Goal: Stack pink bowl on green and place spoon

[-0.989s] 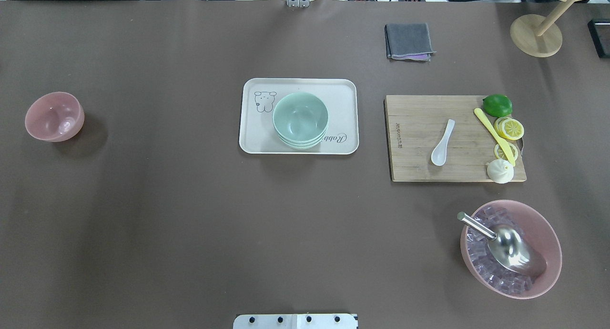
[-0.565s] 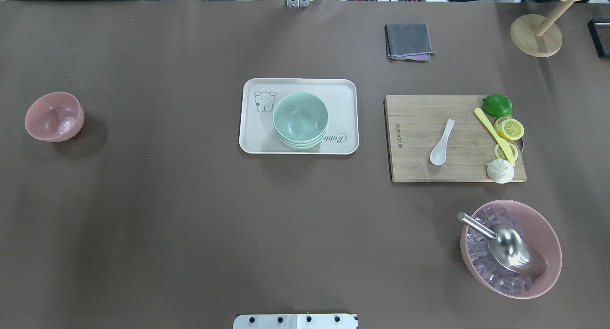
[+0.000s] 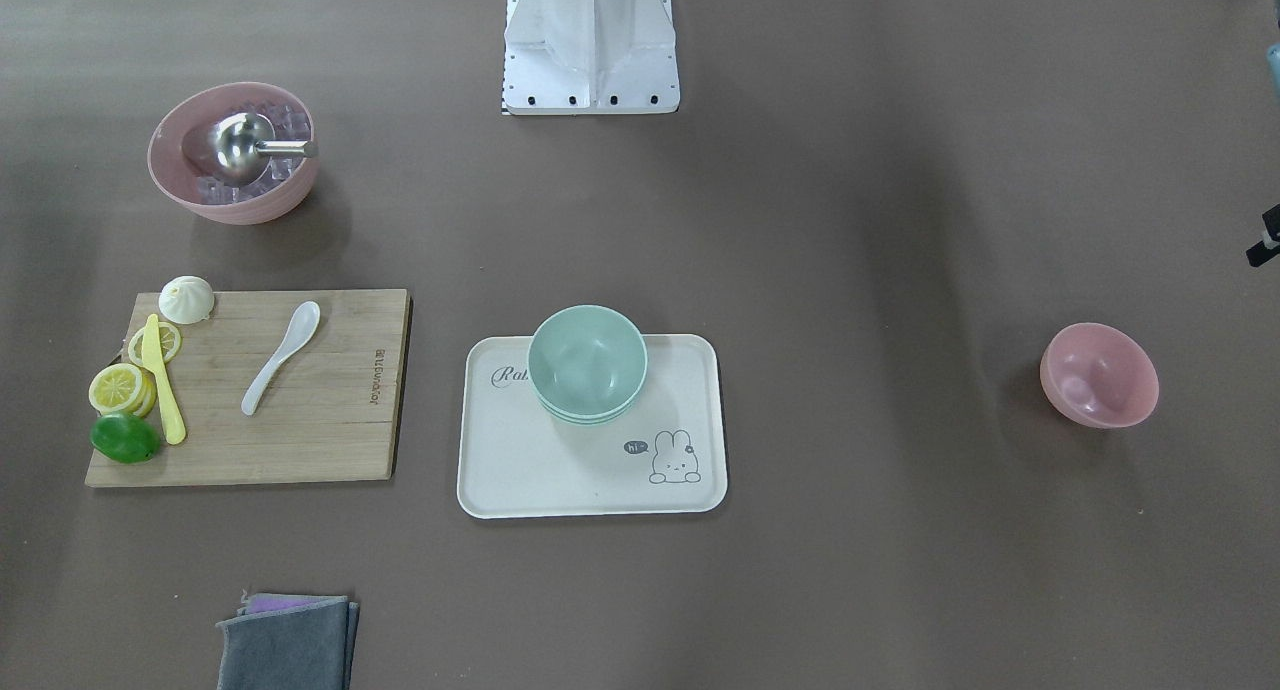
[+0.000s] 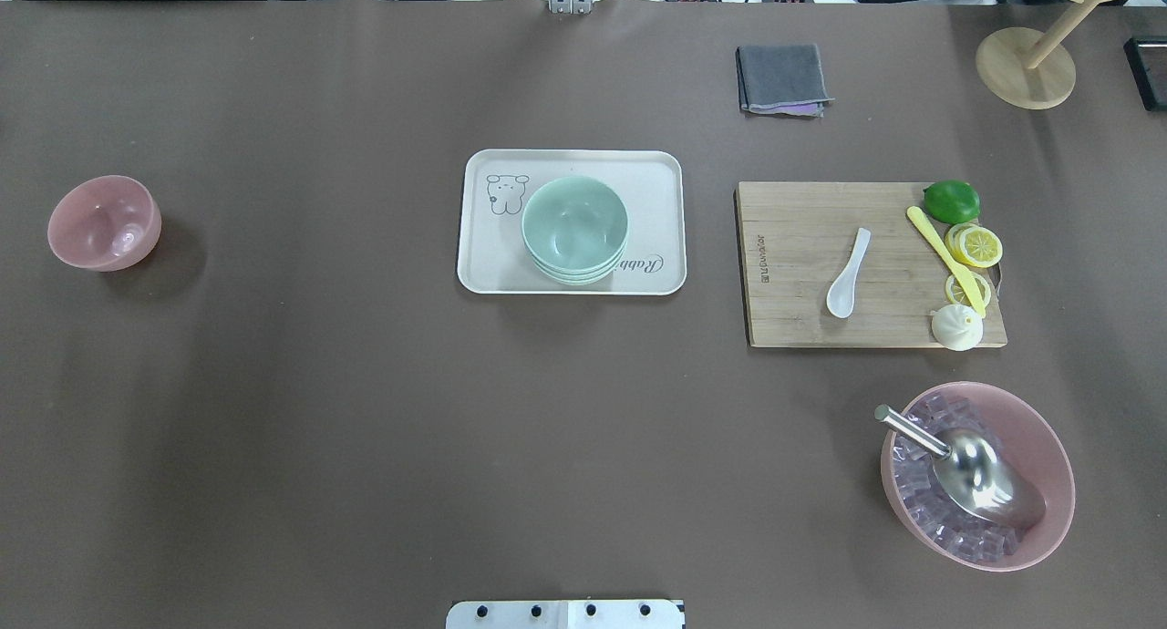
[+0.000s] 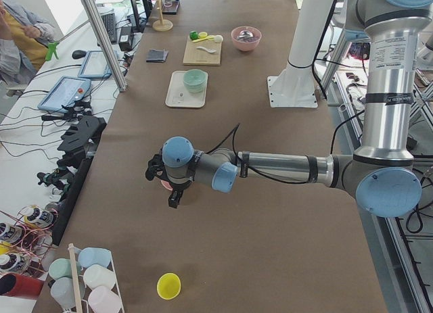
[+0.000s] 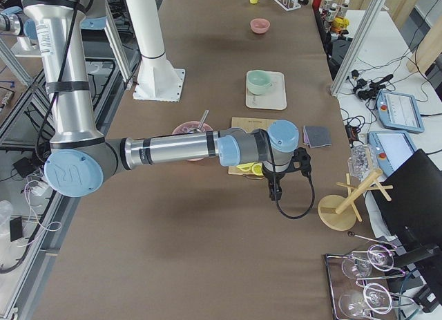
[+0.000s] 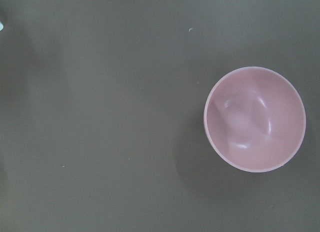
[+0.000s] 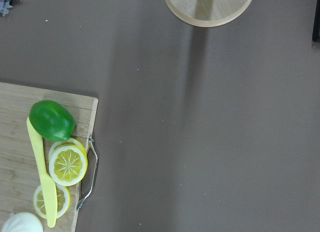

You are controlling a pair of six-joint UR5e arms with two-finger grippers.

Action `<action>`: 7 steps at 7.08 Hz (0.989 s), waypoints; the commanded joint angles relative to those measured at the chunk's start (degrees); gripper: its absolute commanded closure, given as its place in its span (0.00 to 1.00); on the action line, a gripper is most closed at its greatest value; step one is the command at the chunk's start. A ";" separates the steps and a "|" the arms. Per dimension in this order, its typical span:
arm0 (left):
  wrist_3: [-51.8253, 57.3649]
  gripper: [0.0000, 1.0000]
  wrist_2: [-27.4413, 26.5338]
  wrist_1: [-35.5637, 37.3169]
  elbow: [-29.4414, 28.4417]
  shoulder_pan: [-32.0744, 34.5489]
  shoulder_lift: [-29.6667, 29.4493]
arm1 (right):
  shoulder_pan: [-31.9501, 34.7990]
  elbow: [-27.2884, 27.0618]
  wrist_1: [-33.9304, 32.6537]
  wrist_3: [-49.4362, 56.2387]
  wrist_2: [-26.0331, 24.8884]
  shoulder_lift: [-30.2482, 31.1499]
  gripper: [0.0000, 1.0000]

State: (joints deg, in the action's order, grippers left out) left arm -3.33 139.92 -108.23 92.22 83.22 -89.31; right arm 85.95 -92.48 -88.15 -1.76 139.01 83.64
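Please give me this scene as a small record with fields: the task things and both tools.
pink bowl: empty, alone on table, not yet stacked
green bowls: stacked on tray
spoon: lying on board
left tool: near pink bowl; open or shut unclear
right tool: near board's lime end; open or shut unclear
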 commanded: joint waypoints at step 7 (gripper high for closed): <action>0.17 0.02 -0.70 -0.84 0.06 -1.48 0.72 | -1.13 0.11 0.08 -0.53 0.21 -0.06 0.00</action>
State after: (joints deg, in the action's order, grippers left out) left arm -3.16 139.29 -108.91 92.37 81.75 -88.67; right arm 85.08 -92.32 -88.04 -2.25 139.16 83.63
